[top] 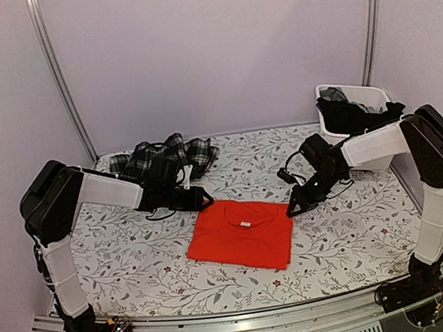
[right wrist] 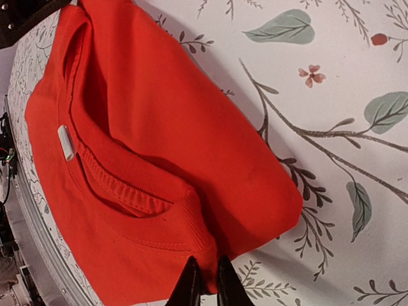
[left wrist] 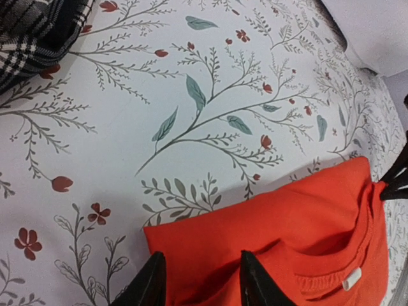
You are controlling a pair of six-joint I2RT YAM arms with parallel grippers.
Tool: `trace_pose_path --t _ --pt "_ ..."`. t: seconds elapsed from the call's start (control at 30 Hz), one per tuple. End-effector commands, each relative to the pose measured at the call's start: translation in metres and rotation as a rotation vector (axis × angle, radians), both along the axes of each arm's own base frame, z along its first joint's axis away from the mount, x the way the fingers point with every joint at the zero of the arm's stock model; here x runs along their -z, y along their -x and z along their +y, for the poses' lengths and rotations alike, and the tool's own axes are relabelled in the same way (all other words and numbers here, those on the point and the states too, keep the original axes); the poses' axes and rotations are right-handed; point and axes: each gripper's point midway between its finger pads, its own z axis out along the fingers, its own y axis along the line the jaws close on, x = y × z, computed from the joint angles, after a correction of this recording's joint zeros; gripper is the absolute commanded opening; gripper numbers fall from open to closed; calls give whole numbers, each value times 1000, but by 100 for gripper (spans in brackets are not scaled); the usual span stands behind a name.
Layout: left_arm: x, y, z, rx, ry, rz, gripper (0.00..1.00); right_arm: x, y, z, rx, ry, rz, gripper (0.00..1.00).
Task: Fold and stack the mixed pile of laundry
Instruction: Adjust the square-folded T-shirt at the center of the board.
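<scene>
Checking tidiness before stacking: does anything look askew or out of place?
The plaid garment lies crumpled and unfolded at the back left. At back right, dark clothes spill over the rim of the white bin. The orange shirt is folded but sits slightly skewed.

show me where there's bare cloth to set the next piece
Free: tablecloth left of the orange shirt; the strip between plaid garment and white bin. Crowded: the shirt's far corners, with the left gripper and right gripper.
</scene>
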Motion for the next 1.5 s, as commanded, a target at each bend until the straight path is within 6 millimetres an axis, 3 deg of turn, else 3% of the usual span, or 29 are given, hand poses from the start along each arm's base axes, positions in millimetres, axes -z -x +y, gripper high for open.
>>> trace_pose_path --t 0.0,0.2,0.43,0.47,0.57,0.83,1.0,1.1,1.23,1.47 --pt "11 3 3 -1 -19 40 33 -6 0 3 -9 2 -12 6" --pt "-8 9 5 6 28 -22 0 -15 -5 3 -3 0 -34 0" --pt "-22 6 8 -7 31 -61 0 -28 -12 3 9 7 -72 0" --pt "-21 6 9 -9 28 -59 3 -31 -12 3 9 5 -77 0" --pt "-16 7 10 -12 14 -36 26 -30 -11 3 7 5 -74 0" --pt "-6 15 17 -36 -5 12 31 -22 -9 3 2 11 -55 0" --pt "-3 21 23 -49 -12 14 17 -22 -8 2 1 13 -52 0" --pt "-13 21 27 -68 -8 -15 14 -23 -9 2 2 12 -56 0" --pt "-27 18 31 -85 -2 -61 3 -26 -10 2 4 14 -64 0" --pt "-39 12 22 -48 18 -104 0 -36 -24 2 22 32 -120 0"
